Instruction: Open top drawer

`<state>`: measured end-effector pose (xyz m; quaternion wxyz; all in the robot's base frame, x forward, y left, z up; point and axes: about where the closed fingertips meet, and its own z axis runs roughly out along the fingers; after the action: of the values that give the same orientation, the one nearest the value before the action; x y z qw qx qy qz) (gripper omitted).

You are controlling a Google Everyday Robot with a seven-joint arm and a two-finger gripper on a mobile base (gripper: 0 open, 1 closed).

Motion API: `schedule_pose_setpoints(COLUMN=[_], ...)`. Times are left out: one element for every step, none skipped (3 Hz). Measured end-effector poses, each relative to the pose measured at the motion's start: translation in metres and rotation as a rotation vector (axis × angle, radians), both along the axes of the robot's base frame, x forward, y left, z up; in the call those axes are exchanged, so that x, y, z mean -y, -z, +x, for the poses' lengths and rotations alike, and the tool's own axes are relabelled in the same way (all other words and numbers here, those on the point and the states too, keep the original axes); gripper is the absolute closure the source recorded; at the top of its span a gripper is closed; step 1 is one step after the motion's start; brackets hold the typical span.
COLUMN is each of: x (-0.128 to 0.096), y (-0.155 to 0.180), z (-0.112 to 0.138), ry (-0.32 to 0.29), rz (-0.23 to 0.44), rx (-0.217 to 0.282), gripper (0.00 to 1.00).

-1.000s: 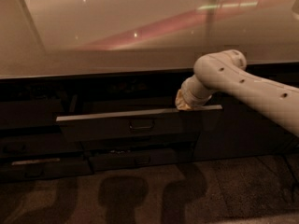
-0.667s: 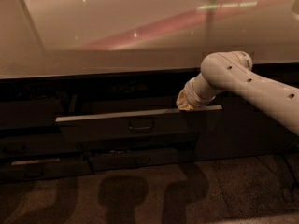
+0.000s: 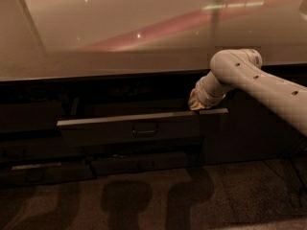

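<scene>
My tool (image 3: 195,103) sits at the right end of the top drawer (image 3: 105,133), against its pale upper edge, just under the surface (image 3: 120,56). The drawer stands partly pulled out. I cannot tell whether my tool is apart or together.

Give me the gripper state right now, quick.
Gripper: at the upper edge of the top drawer, near its right end; whether it is open or closed, and whether it is holding anything, cannot be told.
</scene>
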<state>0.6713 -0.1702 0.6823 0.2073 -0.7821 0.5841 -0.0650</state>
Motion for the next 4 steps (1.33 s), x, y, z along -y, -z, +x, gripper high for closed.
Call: schedule_pose_setpoints(x=[0.000, 0.003, 0.004, -0.004], y=[0.000, 0.008, 0.012, 0.014], z=[0.000, 0.001, 0.001, -0.018], ry=[0.000, 0.016, 0.024, 0.016], rz=[0.000, -0.010, -0.014, -0.023], rx=[0.000, -0.020, -0.030, -0.009], gripper=[1.00, 1.00, 1.00, 1.00])
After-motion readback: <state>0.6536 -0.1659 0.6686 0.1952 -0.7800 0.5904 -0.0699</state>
